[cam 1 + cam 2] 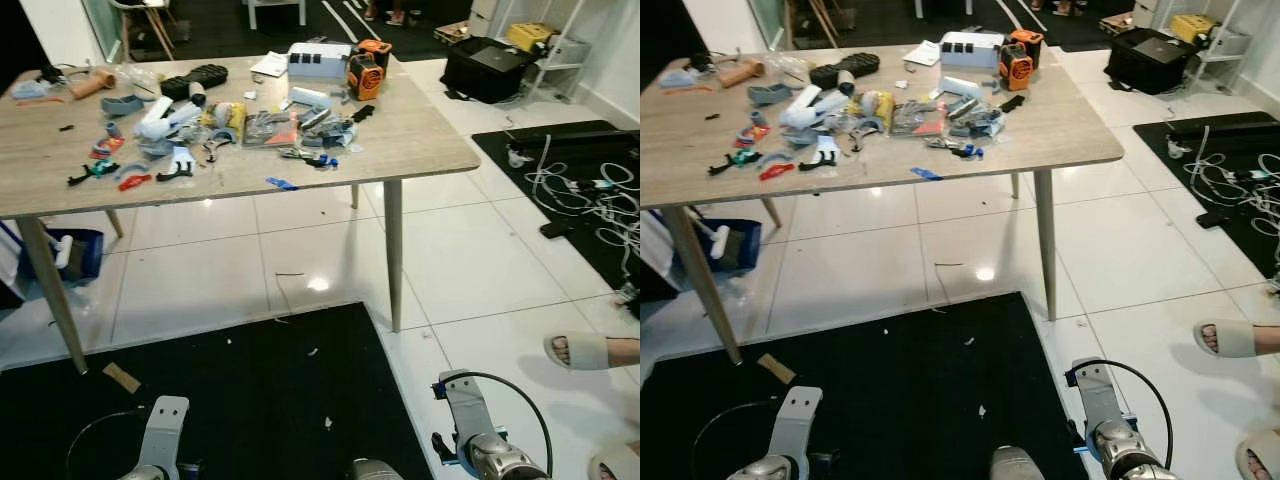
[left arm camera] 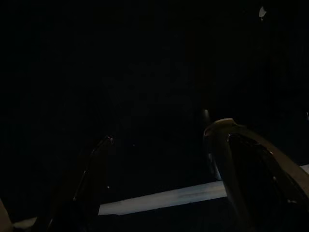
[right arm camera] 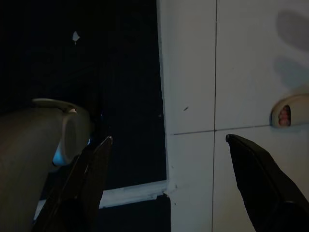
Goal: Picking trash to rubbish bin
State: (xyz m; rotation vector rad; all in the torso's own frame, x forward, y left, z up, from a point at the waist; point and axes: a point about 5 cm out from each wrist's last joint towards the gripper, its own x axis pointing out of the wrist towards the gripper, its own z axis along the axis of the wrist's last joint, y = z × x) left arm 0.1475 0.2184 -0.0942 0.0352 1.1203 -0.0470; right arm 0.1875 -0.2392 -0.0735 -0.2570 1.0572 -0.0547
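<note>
While the right gripper [image 3: 166, 145] hangs low with its two black fingers spread wide and nothing between them, over the edge where the black mat [image 1: 250, 400] meets the white floor tiles [image 1: 480, 260], the left gripper [image 2: 159, 159] is likewise parted and empty above the dark mat. By that showing the task seems hardly begun: neither gripper holds any trash, and I cannot make out a rubbish bin. What looks like the trash lies on the floor: a brown scrap [image 1: 122, 377] at the mat's corner beside a table leg, and small white bits [image 1: 327, 423] on the mat. Farther out stands the wooden table [image 1: 420, 140], covered with tools and parts, an orange device [image 1: 366, 72] among them. A person's sandalled foot [image 1: 590, 350] rests on the tiles just beyond the right arm, and white cables [image 1: 590, 190] sprawl farther out on that side; both may hinder walking.
</note>
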